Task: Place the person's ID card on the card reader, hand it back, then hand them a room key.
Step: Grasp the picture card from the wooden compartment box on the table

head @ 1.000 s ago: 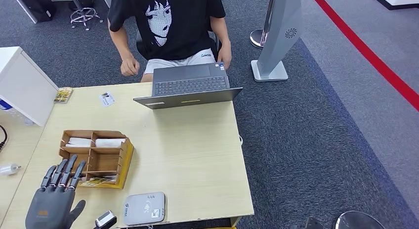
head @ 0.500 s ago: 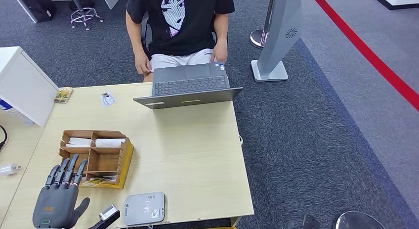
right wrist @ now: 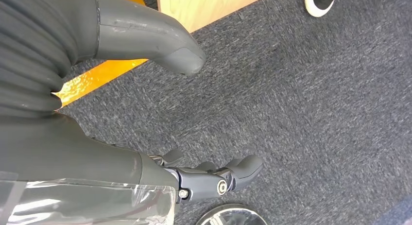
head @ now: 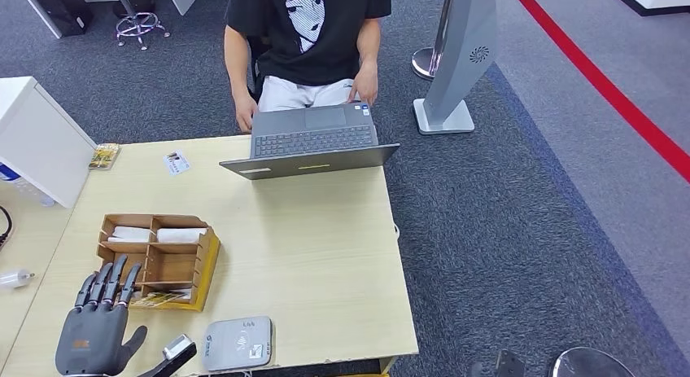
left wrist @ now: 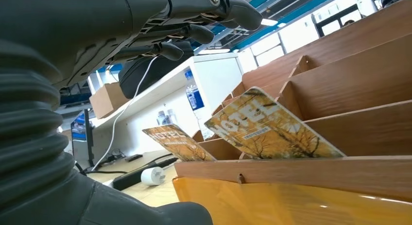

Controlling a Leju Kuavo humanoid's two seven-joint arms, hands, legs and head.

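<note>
since 1 second ago the person (head: pixel 309 35) is shifting back from the laptop (head: pixel 313 145), while my left hand (head: pixel 96 332) is barely shifting. it's hovering spread and holding nothing beside the wooden organizer (head: pixel 155 259); my right hand (right wrist: pixel 194 181) is hanging loose, holding nothing. the id card (head: pixel 176 162) is lying at the far edge, well apart from the card reader (head: pixel 238 343). i'm worrying that a long reach clips the organizer.

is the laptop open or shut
Open. In the head view the laptop lies unfolded at the table's far edge, its keyboard facing up and the person's hand at its corner.
</note>
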